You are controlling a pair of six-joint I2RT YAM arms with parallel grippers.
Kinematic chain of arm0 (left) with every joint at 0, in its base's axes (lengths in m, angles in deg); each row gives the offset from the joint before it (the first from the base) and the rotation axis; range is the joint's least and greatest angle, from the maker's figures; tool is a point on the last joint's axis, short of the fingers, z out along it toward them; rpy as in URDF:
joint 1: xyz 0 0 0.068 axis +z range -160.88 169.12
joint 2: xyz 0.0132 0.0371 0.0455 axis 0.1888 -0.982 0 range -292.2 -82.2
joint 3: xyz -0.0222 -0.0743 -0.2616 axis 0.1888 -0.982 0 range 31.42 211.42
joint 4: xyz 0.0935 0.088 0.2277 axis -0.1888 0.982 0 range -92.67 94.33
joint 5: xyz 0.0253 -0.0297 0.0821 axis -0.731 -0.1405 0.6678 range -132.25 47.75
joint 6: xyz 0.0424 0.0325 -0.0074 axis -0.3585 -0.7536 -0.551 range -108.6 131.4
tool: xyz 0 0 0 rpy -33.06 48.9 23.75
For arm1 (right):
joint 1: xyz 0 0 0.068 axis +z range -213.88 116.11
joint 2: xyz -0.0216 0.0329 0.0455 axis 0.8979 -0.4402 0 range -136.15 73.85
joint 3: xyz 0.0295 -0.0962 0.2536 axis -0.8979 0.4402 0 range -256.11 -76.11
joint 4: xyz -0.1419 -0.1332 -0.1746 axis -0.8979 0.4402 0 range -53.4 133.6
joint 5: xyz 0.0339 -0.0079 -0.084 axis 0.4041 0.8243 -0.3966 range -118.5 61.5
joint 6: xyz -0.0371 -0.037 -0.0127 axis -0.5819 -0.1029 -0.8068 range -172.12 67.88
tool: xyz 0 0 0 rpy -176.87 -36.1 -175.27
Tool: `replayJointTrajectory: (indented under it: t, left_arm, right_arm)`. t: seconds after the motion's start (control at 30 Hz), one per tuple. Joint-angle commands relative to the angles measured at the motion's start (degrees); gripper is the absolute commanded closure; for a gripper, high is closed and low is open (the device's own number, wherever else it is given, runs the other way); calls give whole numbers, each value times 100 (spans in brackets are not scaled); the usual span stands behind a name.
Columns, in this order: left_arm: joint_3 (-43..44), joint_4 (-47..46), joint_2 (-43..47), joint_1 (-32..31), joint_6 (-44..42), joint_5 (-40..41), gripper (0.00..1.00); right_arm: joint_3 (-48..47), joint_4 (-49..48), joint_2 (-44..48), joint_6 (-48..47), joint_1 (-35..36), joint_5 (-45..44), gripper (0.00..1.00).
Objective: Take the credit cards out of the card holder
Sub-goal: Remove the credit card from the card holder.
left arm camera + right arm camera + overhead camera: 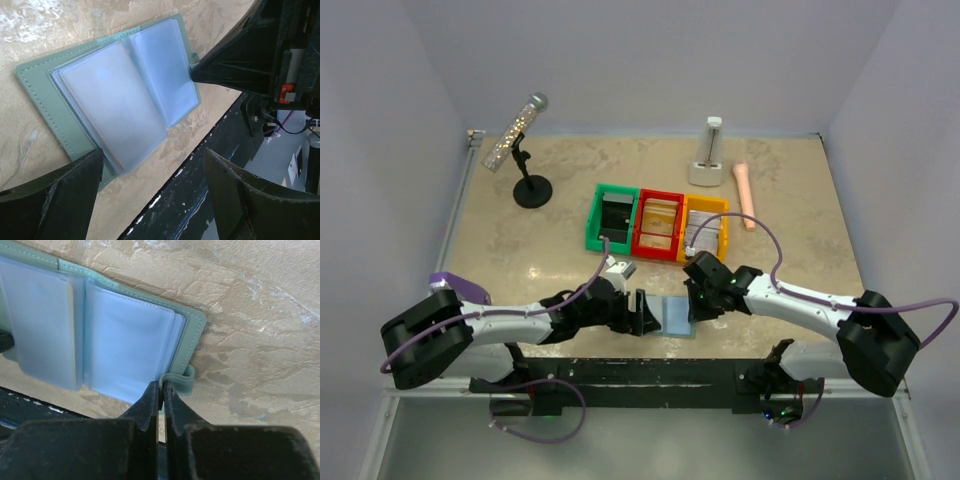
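From the top camera, the card holder (672,316) lies opened flat on the marble-patterned surface (790,200), close to the near edge and directly between the two arms. The left end effector (642,312) is at its left side and the right end effector (694,300) at its right, which seems meant to let one steady it while the other picks. Farther back, side by side, stand a green bin (595,215), a red bin (658,192) and a yellow bin (705,202), with a microphone (517,128) on its stand at the far left. None of them blocks either arm.

In the left wrist view, the left end effector (152,160) is released, its fingers spread wide and empty over the near corner of the card holder (115,100). The frosted blue pockets hide any separate credit cards. The right end effector (193,75) touches the holder's right edge. The dark mounting rail (190,170) runs just beside the holder, which probably crowds a low approach.

In the right wrist view, the right end effector (161,390) is clenched, its tips at the edge of the card holder (125,335) just beside the strap loop (181,382). I cannot tell whether it pinches the cover or only presses it down.
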Motion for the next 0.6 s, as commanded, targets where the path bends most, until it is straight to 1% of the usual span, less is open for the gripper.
replayJointTrajectory:
  t: [0.0,0.2,0.43,0.57]
  left_arm:
    - [220,-604,-42,-43,-15,-345,15]
    - [291,-780,-42,-78,-33,-442,16]
    - [414,-719,-112,-87,-86,-503,16]
    - [344,-649,1,-87,-77,-407,16]
  right_arm:
    - [39,-62,-46,28,-9,27,100]
    - [39,-54,-46,28,-9,27,100]
    - [65,-54,-29,28,-9,27,100]
    - [74,-45,-11,37,-9,27,100]
